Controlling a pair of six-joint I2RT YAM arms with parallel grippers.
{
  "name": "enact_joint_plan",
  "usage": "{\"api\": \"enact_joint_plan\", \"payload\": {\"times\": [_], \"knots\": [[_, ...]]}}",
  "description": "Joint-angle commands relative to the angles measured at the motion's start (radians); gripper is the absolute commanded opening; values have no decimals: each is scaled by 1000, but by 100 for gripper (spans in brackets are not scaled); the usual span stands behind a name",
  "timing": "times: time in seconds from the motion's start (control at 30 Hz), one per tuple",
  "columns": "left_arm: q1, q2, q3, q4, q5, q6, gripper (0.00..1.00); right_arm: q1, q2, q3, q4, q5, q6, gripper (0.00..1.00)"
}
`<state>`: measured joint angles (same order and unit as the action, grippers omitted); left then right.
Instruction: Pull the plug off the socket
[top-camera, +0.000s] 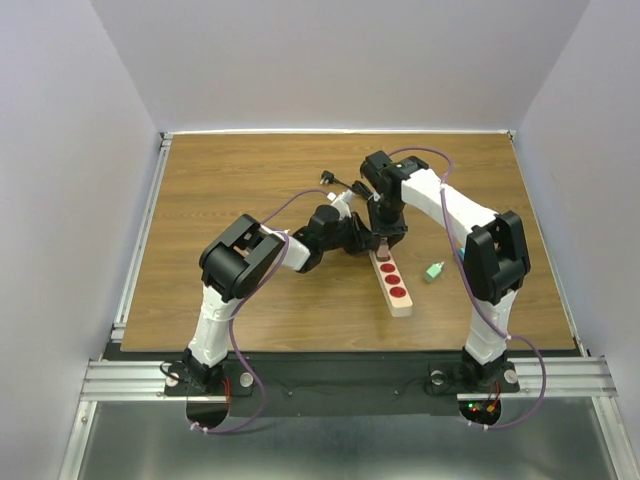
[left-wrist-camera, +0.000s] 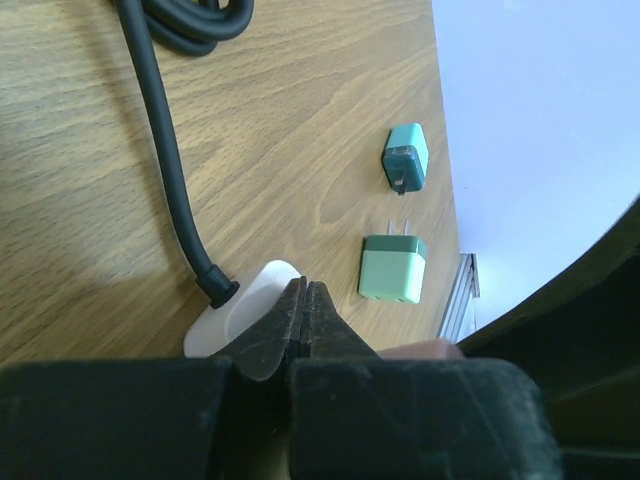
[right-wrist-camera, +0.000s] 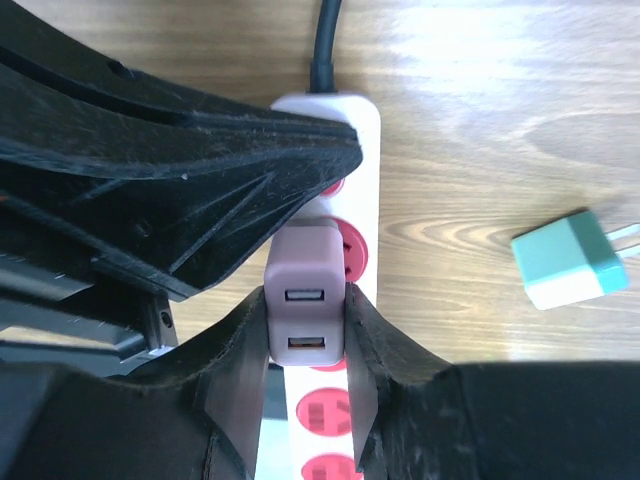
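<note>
Plug (right-wrist-camera: 305, 300) clamped tight in my right pincer (right-wrist-camera: 306, 318), seated in the second outlet of the socket (right-wrist-camera: 366, 130), which lies lengthwise on the desk (top-camera: 250, 180), cord end farthest from me. And my left pincer (left-wrist-camera: 304, 305) is closed on nothing, tips pinning that cord end down. Straight up looks like the way out.

The table (top-camera: 330, 322) lies open at six o'clock of the socket (top-camera: 397, 288). A green adapter (top-camera: 433, 271) blocks three, black cord (top-camera: 340, 183) eleven.

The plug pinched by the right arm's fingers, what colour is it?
Dusty pink; the plug shows best in the right wrist view.
</note>
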<state>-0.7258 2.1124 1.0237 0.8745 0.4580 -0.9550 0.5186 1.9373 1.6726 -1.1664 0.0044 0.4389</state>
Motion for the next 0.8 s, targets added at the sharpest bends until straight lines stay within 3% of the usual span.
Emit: {"api": "enact_joint_plan", "payload": {"times": [0.0, 0.47, 0.77], "knots": [[-101, 67, -48, -244, 134, 58, 0, -11, -139, 119, 283, 22, 49, 1], [-89, 31, -43, -259, 117, 61, 0, -11, -204, -49, 297, 20, 44, 0], [2, -213, -119, -292, 33, 59, 0, -8, -279, -283, 335, -46, 63, 1]]}}
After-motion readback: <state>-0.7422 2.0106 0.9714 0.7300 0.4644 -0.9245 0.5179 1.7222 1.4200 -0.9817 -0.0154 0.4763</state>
